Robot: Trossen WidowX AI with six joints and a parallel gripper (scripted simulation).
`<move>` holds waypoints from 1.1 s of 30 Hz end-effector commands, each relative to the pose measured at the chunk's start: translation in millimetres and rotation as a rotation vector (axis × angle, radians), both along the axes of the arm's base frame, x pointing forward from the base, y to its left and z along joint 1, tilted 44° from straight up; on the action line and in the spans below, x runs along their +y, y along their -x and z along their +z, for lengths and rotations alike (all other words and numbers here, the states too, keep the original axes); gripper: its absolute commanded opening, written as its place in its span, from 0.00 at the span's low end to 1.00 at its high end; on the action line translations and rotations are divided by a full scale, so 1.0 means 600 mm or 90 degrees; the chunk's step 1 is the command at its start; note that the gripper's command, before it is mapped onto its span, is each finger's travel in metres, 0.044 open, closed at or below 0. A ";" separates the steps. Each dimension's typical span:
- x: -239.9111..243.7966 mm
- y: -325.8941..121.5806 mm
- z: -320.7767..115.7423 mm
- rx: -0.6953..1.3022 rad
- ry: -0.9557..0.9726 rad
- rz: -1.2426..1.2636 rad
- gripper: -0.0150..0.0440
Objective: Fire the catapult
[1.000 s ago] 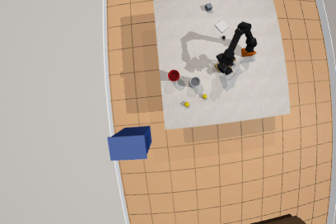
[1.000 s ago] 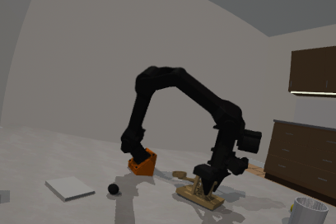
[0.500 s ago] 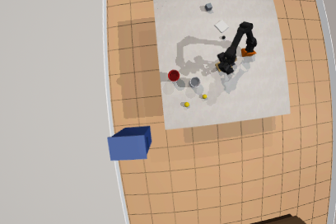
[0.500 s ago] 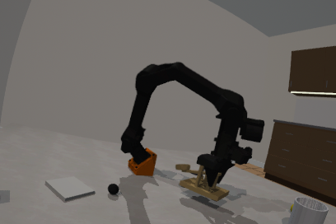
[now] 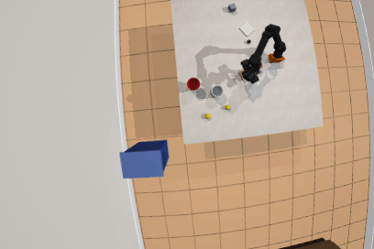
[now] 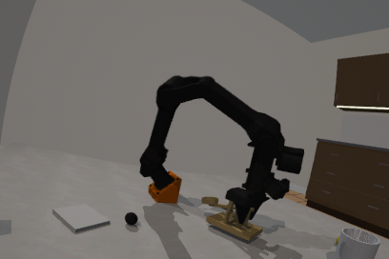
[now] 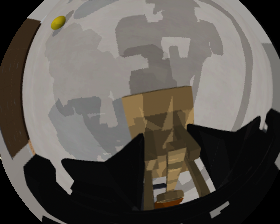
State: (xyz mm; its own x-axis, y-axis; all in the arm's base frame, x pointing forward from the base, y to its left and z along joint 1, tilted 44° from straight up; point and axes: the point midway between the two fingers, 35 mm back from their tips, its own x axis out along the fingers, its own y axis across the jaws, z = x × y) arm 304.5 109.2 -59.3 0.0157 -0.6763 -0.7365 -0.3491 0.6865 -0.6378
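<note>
The wooden catapult (image 5: 242,75) (image 6: 221,223) (image 7: 158,102) stands on the table. My gripper (image 5: 251,75) (image 6: 244,219) (image 7: 166,132) is shut on its upright frame, pointing down from above. The throwing arm's cup (image 6: 210,200) is at the end toward the orange robot base; no ball shows in it. The white mug (image 5: 216,91) (image 6: 357,249) stands upright, past the catapult's other end. A small black ball (image 5: 248,41) (image 6: 131,218) lies on the table. Two yellow balls (image 5: 227,107) (image 5: 208,116) lie beyond the mug; one yellow ball (image 7: 58,22) shows in the wrist view.
A red mug (image 5: 193,83) stands beside the white mug near the table edge. A flat white tile (image 5: 247,29) (image 6: 81,216) lies near the black ball, with a grey cube (image 5: 232,8) farther off. A blue bin (image 5: 144,165) is on the floor off the table.
</note>
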 end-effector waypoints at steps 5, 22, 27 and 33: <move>-0.010 0.000 -0.014 -0.001 0.001 0.009 0.25; -0.013 0.000 -0.014 0.000 0.001 0.001 0.65; -0.013 0.000 -0.014 0.000 0.001 0.001 0.88; 0.063 -0.002 0.062 0.001 -0.002 0.001 1.00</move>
